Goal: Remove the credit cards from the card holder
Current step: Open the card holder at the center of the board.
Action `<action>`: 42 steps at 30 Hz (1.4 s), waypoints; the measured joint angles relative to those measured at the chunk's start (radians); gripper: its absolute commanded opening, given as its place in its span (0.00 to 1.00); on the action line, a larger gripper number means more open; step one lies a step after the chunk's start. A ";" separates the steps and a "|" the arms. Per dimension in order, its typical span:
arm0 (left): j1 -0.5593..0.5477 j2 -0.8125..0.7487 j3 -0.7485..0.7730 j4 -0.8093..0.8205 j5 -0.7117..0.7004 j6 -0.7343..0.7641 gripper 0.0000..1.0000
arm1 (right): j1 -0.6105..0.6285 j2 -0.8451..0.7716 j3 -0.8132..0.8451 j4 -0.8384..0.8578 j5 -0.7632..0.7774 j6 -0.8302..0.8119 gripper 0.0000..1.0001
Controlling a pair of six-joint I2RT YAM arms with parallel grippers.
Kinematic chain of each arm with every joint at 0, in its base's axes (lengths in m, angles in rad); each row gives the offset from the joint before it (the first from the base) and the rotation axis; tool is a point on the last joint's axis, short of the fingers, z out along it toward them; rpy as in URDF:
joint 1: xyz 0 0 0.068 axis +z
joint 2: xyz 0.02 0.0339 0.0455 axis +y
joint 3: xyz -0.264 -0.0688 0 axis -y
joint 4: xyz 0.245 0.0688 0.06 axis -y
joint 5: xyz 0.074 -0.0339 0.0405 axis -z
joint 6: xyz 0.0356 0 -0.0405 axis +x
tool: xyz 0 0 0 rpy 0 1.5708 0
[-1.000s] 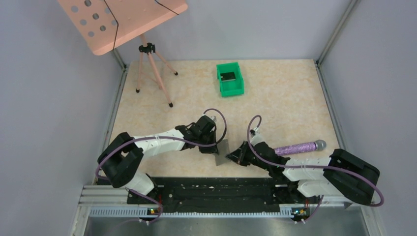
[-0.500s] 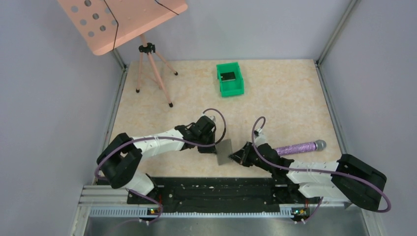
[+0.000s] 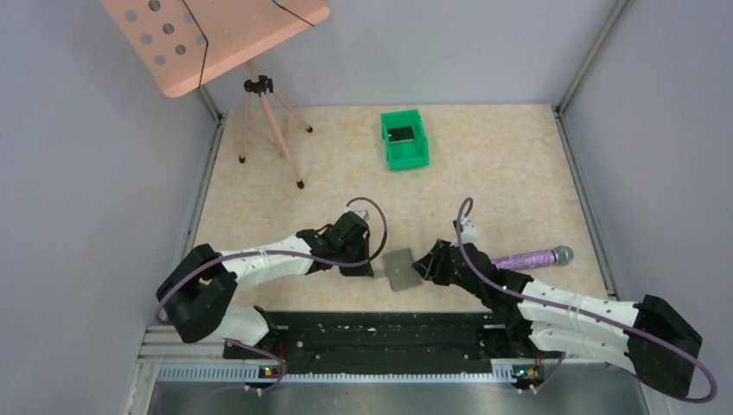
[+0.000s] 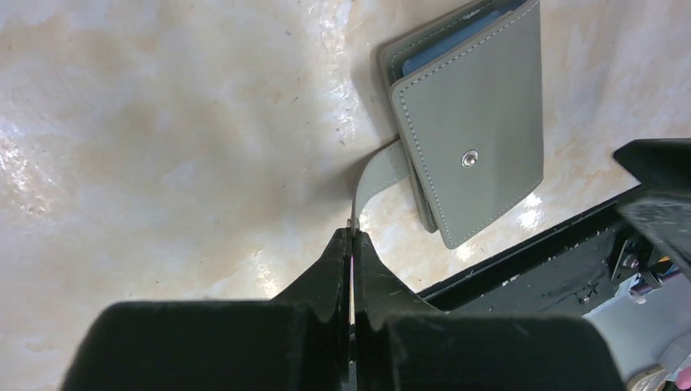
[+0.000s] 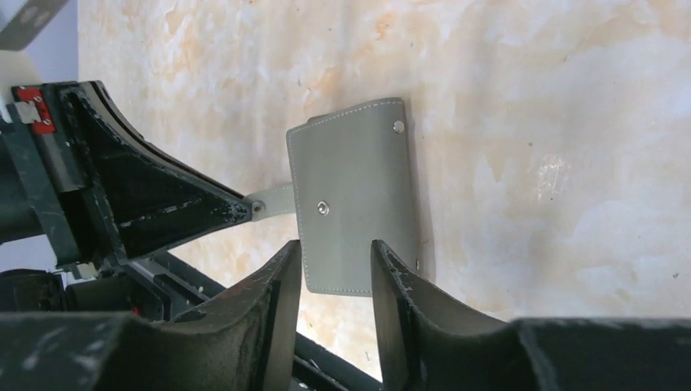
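Card holder (image 3: 399, 269): grey, folded, lying flat on the table (image 3: 501, 173) at near-centre, just far of the black base rail (image 3: 380, 333), betw. the two grippers. In your left wrist view the cover carries a snap stud (image 4: 470, 158), and the far end gapes slightly, showing a light blue inner panel (image 4: 456, 49). No card seen outside the holder.

Strap (image 4: 379, 171): runs off the holder's left side. Your left gripper (image 4: 350, 244) is pinched tight on its tip, fingers w/ no gap betw. them.

Right gripper (image 5: 336, 244): jaws parted, just right of the holder in the top view. In its wrist view the holder's cover shows betw. the fingers; contact w/ the cover can't be told.

Surroundings: purple cylinder (image 3: 527, 258) lies to the right, beside the right arm. Green bin (image 3: 404, 138) sits at far centre w/ a dark item inside. Pink perforated stand (image 3: 216, 35) on a tripod stands far left.
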 measured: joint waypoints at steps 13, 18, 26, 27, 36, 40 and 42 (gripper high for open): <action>0.000 -0.111 -0.172 0.173 0.015 -0.087 0.00 | 0.069 0.188 0.111 -0.101 0.023 -0.037 0.88; 0.000 -0.164 -0.238 0.222 0.019 -0.105 0.00 | 0.121 0.296 0.206 -0.127 0.064 -0.068 0.91; 0.000 -0.177 -0.250 0.252 0.021 -0.105 0.00 | 0.175 0.436 0.340 -0.183 0.143 -0.102 0.91; 0.000 -0.181 -0.253 0.253 0.023 -0.105 0.00 | 0.183 0.455 0.354 -0.196 0.156 -0.105 0.91; 0.000 -0.212 -0.262 0.257 0.023 -0.105 0.00 | 0.232 0.537 0.417 -0.240 0.248 -0.105 0.91; 0.000 -0.213 -0.263 0.257 0.023 -0.105 0.00 | 0.248 0.571 0.453 -0.282 0.287 -0.097 0.88; 0.000 -0.213 -0.263 0.257 0.023 -0.105 0.00 | 0.251 0.583 0.467 -0.300 0.303 -0.095 0.86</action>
